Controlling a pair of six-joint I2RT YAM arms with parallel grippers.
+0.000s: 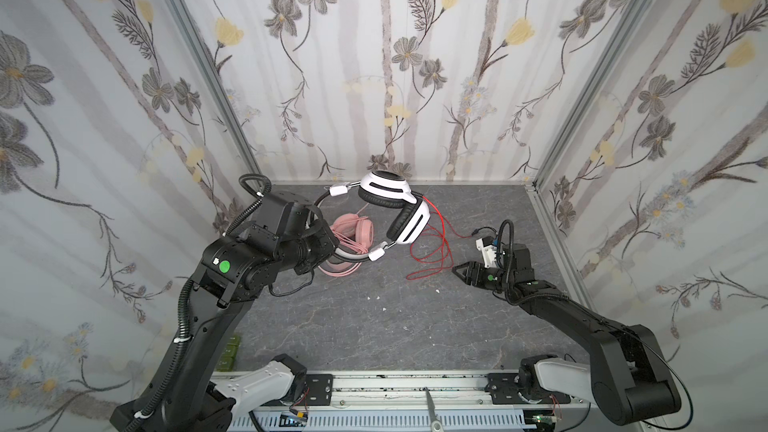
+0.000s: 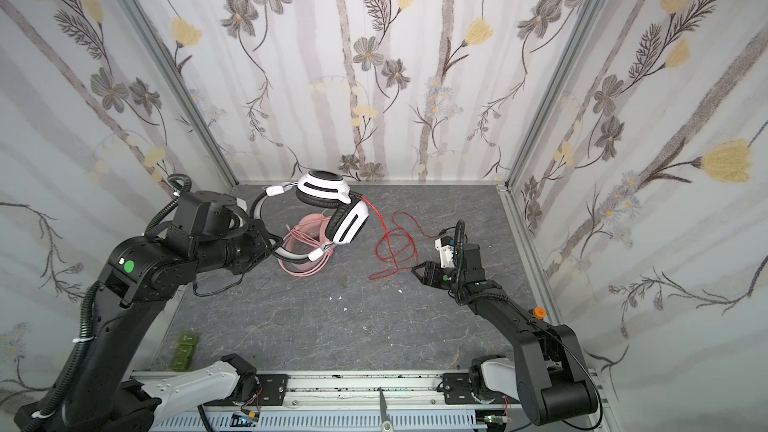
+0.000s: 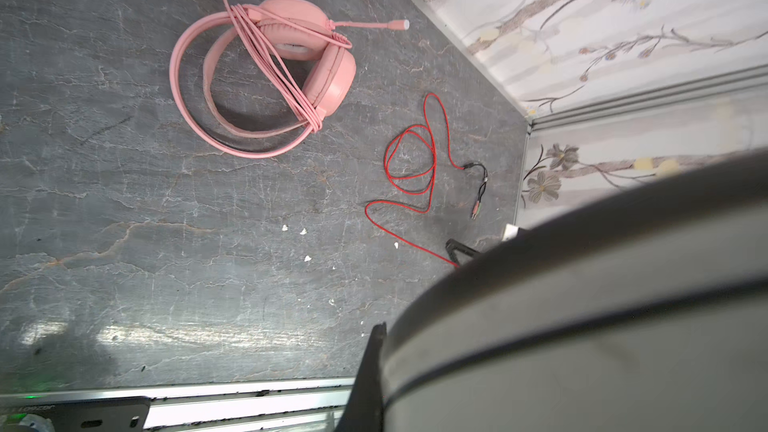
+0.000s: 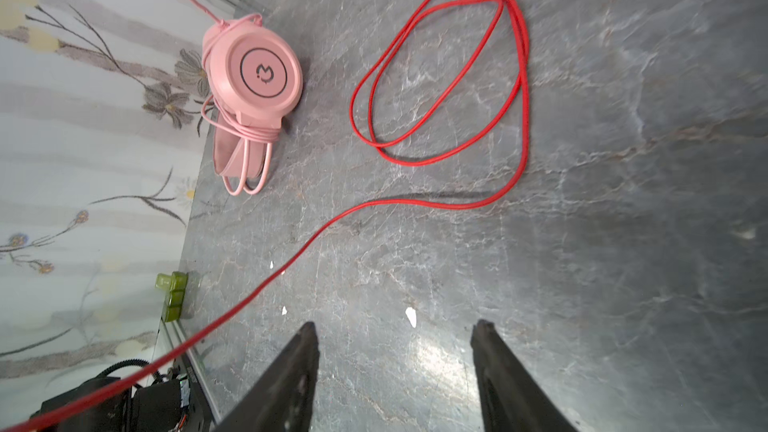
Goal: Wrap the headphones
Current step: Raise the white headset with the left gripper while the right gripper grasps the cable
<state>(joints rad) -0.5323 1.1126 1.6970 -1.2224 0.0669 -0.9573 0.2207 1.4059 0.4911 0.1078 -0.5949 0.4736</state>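
The white-and-black headphones [image 1: 409, 218] hang above the table [image 1: 374, 326], their headband [image 1: 353, 258] pinched by the left gripper [image 1: 332, 248], while the right gripper [image 4: 395, 326], jaws apart and empty, is near their red cord [image 4: 440, 201].

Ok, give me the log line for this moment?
left tool: shut on white-and-black headset, held above table | right tool: open, empty, beside red cord | red cord: loose loops on table | pink headset: on table, cord wrapped
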